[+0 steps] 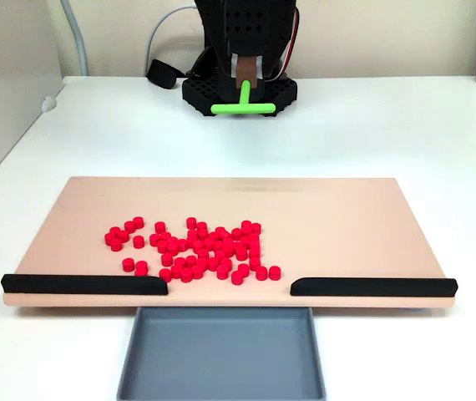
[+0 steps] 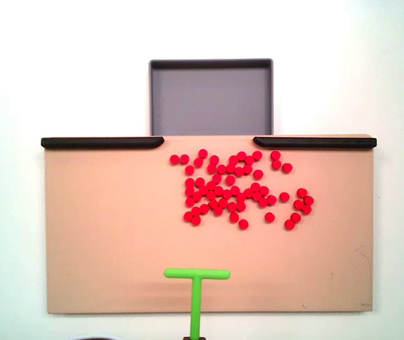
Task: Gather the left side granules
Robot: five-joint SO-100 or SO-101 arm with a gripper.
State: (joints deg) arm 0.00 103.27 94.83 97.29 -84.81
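Note:
Dozens of small red granules point(image 1: 205, 249) lie in a loose cluster on the beige board point(image 1: 346, 217), left of centre, with a small outlying group point(image 1: 123, 236) at the far left. From above the granules point(image 2: 230, 190) sit right of centre, near the board's top edge. My gripper point(image 1: 245, 86) hangs at the back, over the arm's black base, shut on the stem of the green T-shaped tool point(image 1: 240, 107). The tool point(image 2: 196, 283) is well away from the granules, its crossbar towards them.
Two long black strips point(image 1: 83, 284) point(image 1: 372, 286) line the board's front edge with a gap between them. A grey tray point(image 1: 221, 355) sits below that gap, and from above the tray point(image 2: 211, 95) lies beyond the strips point(image 2: 103, 142) point(image 2: 314, 142). White table point(image 1: 37, 150) surrounds the board.

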